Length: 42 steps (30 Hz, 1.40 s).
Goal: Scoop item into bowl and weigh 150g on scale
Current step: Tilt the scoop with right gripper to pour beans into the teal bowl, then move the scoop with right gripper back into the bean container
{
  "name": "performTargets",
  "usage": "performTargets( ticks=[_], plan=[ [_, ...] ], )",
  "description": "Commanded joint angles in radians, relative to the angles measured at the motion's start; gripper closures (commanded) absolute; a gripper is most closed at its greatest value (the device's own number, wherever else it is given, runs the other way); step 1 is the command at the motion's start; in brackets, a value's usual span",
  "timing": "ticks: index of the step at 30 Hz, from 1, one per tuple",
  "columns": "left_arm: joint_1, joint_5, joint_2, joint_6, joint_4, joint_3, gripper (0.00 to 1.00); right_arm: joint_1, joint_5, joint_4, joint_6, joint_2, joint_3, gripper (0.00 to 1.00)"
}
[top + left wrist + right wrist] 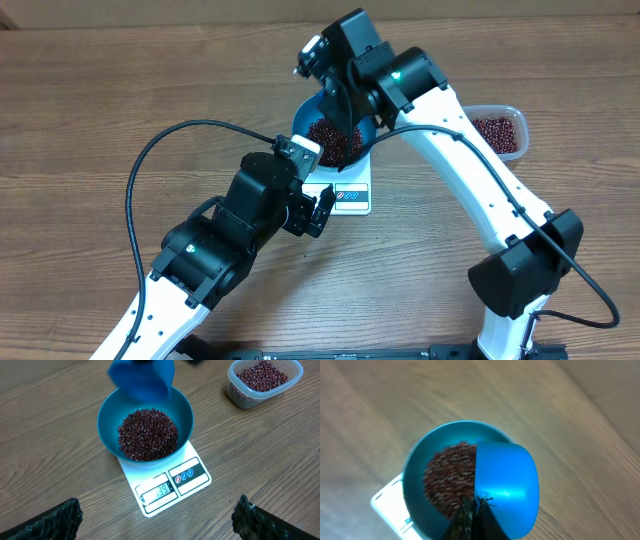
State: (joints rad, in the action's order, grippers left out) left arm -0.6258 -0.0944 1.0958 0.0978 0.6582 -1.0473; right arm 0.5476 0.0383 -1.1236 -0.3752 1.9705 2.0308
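The blue bowl [107, 407] stands on the white scale [192, 480] and holds a heap of dark red-brown beans [148, 434]. The scale's display [159, 492] shows digits that look like 139. My right gripper [472, 510] is shut on a small blue scoop [507, 487], which hangs tilted over the bowl's far rim [305, 112]; I see no beans in the scoop. My left gripper [157, 525] is open and empty, high over the table just in front of the scale [350, 195]. Bowl [415, 475] and beans [447, 480] lie below the scoop.
A clear plastic container [240, 397] with more beans [497, 132] stands to the right of the bowl. A black cable [150, 160] loops over the table on the left. The right arm [480, 190] arches over the right of the table.
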Motion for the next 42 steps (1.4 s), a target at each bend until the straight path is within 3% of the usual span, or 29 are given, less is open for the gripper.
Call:
performTargets(
  ticks=[1, 10, 19, 35, 42],
  plan=[
    [0.005, -0.014, -0.003, -0.009, -0.002, 0.001, 0.0, -0.058, 0.129, 0.035, 0.119, -0.08, 0.033, 0.96],
    [0.005, -0.014, -0.003, -0.009, -0.002, 0.001, 0.0, -0.255, 0.201, -0.019, 0.296, -0.111, 0.031, 0.96],
    [0.005, -0.021, -0.003, -0.009, -0.005, 0.001, 0.01, -0.413, 0.197, -0.084, 0.354, -0.111, 0.007, 0.96],
    [0.005, -0.021, -0.003, -0.008, -0.005, 0.001, 0.0, -0.444, 0.221, -0.027, 0.376, -0.109, -0.298, 0.96],
    [0.005, -0.021, -0.003, -0.009, -0.004, 0.001, 0.01, -0.446, 0.279, -0.022, 0.376, -0.108, -0.312, 0.96]
  ],
)
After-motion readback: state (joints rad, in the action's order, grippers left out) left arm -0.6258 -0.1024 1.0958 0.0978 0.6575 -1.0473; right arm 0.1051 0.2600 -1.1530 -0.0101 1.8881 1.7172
